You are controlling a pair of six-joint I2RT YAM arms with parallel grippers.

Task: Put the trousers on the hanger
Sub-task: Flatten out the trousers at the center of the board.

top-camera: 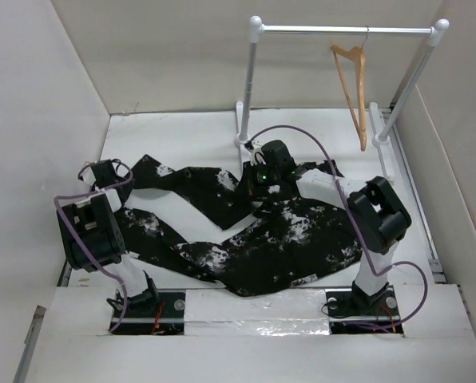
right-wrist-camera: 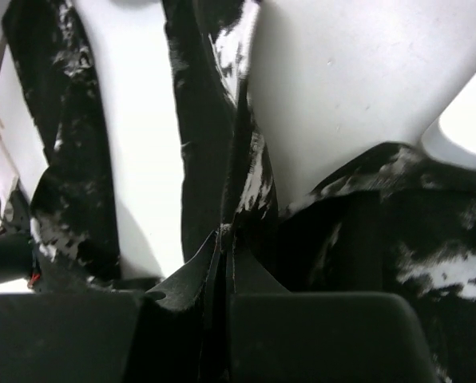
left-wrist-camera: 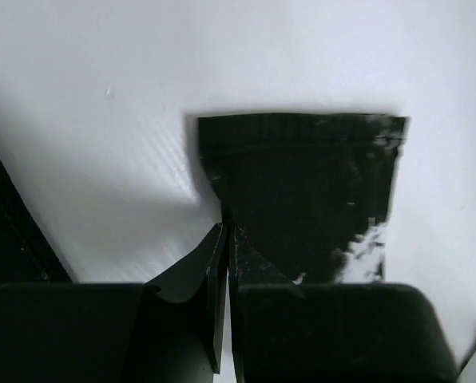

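Note:
The trousers point(top-camera: 286, 239), black with white splatter, lie spread over the white table with both legs running left. My left gripper point(top-camera: 102, 170) sits at the far left leg end. In the left wrist view its jaws point(left-wrist-camera: 226, 222) are shut, pinching the near corner of the leg's hem point(left-wrist-camera: 302, 175). My right gripper point(top-camera: 259, 177) is down on the middle of the trousers. In the right wrist view it point(right-wrist-camera: 226, 233) is shut on a raised fold of the fabric point(right-wrist-camera: 246, 171). The wooden hanger point(top-camera: 352, 84) hangs by its hook on the rack's bar at the back right, apart from both grippers.
The white and silver rack point(top-camera: 342, 29) stands at the back right; its left foot point(top-camera: 243, 128) is just behind my right gripper and also shows in the right wrist view point(right-wrist-camera: 462, 132). White walls enclose the table on the left, back and right.

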